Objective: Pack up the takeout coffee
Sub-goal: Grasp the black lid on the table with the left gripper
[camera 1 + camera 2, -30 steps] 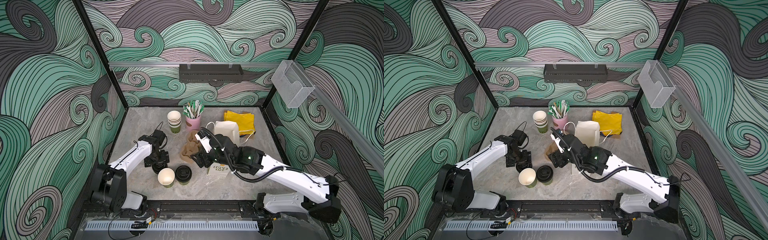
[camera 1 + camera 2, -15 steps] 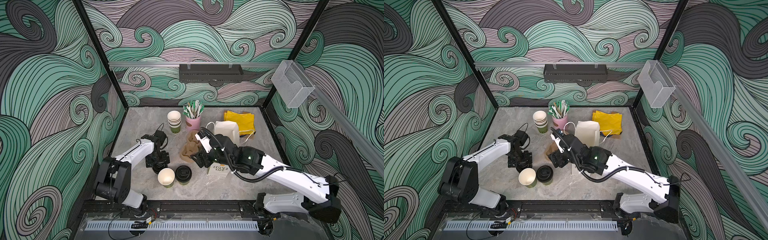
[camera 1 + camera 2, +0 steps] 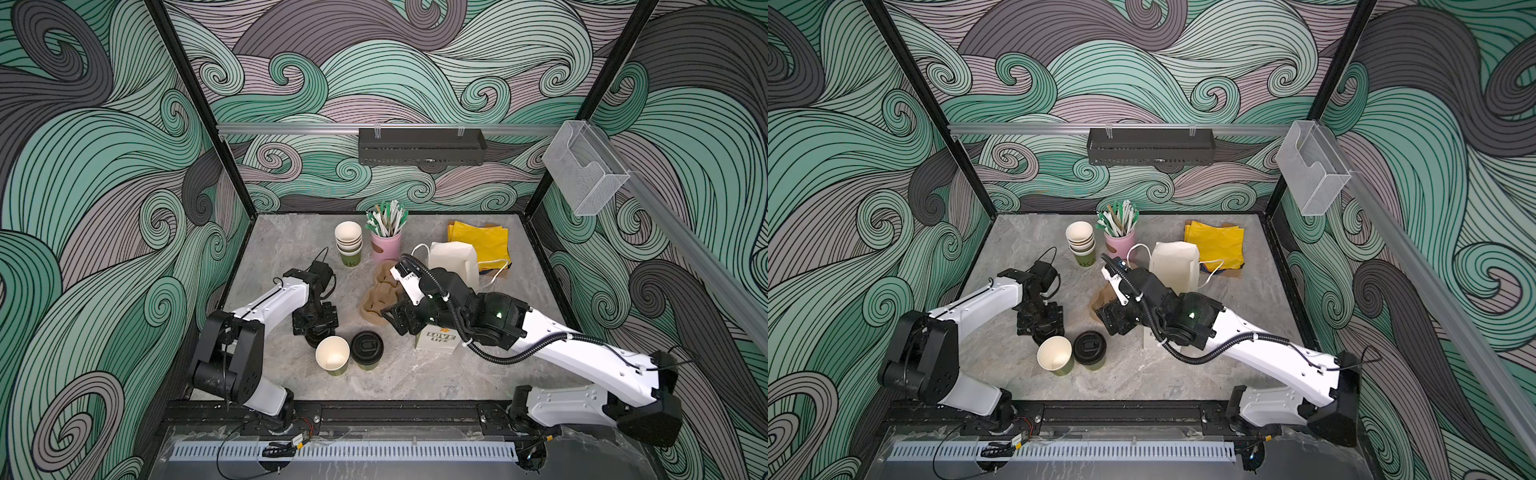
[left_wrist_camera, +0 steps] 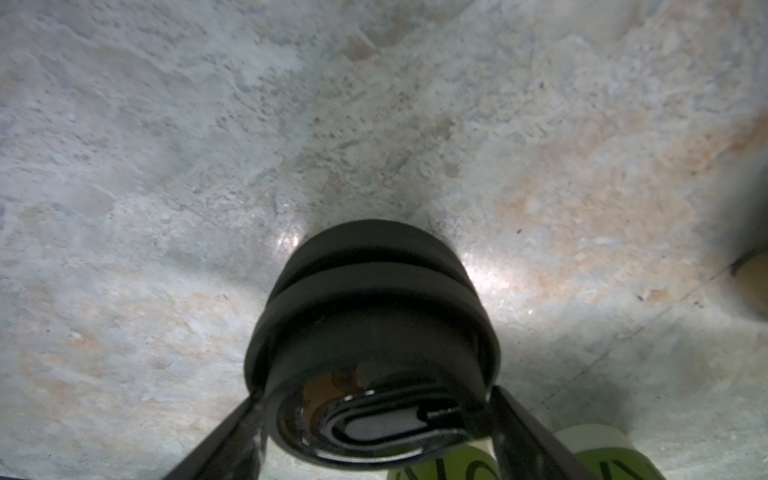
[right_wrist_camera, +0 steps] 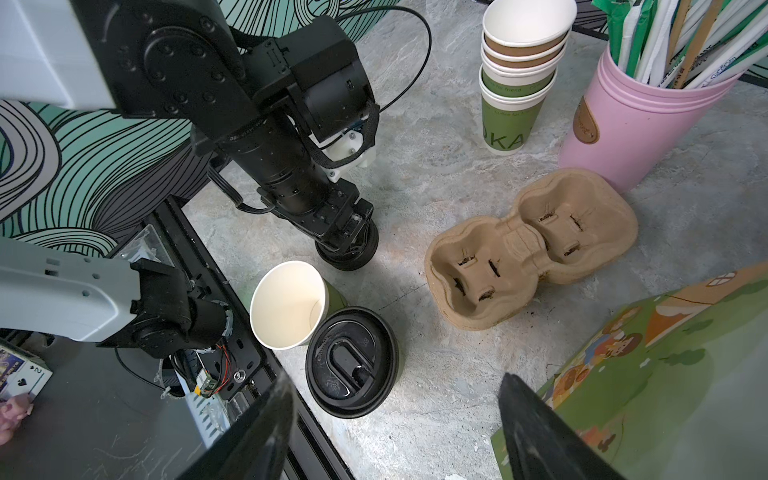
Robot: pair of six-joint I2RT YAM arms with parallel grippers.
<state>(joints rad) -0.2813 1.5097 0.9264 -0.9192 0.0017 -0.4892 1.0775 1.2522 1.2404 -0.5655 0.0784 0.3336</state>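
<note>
Just left of and behind the open cup (image 3: 332,357), the left gripper (image 3: 315,330) stood low over the table (image 3: 415,376). Its fingers (image 4: 228,436) sat either side of a loose lid (image 4: 374,316); whether they pressed on its rim or merely flanked it could not be told. The open cup stood upright and looked empty. Close against its right side stood the lidded cup (image 3: 366,348), also upright. Further right and behind lay the carrier (image 5: 528,249), both wells empty. Right of that, the right gripper (image 5: 397,380) hung spread wide and held nothing, with the printed bag (image 3: 436,338) beneath its arm.

The cups looked light and thin-walled. The open cup would likely dent near its rim, so it wanted a soft hold on the wall at mid-height. The lidded cup seemed stiffer on top and was best taken just under its lid. The loose lid looked like thin, slick plastic, best pinched across its rim.
</note>
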